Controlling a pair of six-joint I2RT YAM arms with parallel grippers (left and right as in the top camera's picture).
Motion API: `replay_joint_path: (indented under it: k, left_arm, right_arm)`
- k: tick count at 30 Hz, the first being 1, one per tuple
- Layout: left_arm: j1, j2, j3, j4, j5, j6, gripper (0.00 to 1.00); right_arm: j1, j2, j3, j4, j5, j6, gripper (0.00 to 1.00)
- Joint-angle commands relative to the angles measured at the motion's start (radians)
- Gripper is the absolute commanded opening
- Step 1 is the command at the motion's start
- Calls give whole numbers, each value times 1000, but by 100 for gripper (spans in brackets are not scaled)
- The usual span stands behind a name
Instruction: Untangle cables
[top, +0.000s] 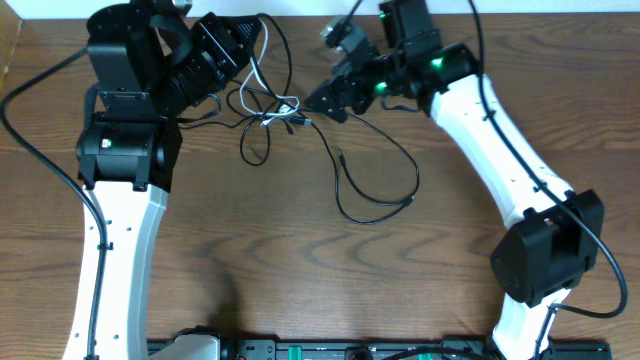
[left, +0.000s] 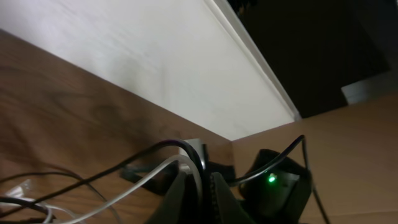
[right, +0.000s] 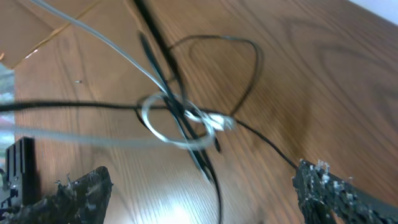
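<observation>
The cables (top: 278, 112) lie knotted at the back middle of the wooden table: thin black cords and one white. A long black loop (top: 380, 200) trails toward the front right. My left gripper (top: 250, 48) is raised at the back left, shut on a white cable (left: 143, 183) and a black cable (left: 124, 163), both running into its jaws (left: 200, 182). My right gripper (top: 325, 100) hovers just right of the knot (right: 183, 121), open wide. A black cord runs down between its fingers (right: 81, 193) without touching either.
The left arm's body (top: 125, 150) stands left of the tangle, the right arm (top: 500, 150) stretches from the front right. A white wall (left: 155, 62) and a cardboard box (left: 348, 143) lie beyond the table's back edge. Bare wood (top: 300, 280) fills the front.
</observation>
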Motion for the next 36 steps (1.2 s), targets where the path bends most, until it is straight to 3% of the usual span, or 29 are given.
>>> replay_joint_path:
  k: [1, 7, 13, 18, 25, 27, 36]
  left_arm:
    - [1, -4, 29, 9, 42, -67, 8]
    - [1, -6, 29, 12, 68, -129, 8]
    - [1, -6, 29, 16, 105, -145, 8]
    - [1, -6, 29, 16, 112, -145, 8]
    - [1, -6, 29, 16, 107, -145, 8]
    - [1, -6, 29, 15, 95, -144, 8]
    - [1, -2, 27, -52, -26, -79, 8]
  right_arm:
    - [20, 31, -10, 19, -18, 7, 89]
    - [43, 76, -11, 75, -11, 40, 85]
    - [50, 124, -11, 174, 31, 134, 73]
    - [48, 129, -11, 224, 40, 178, 52]
    - [39, 129, -11, 165, 135, 228, 6]
    - [29, 129, -11, 133, 140, 234, 1]
    - [-31, 105, -11, -11, 135, 233, 1]
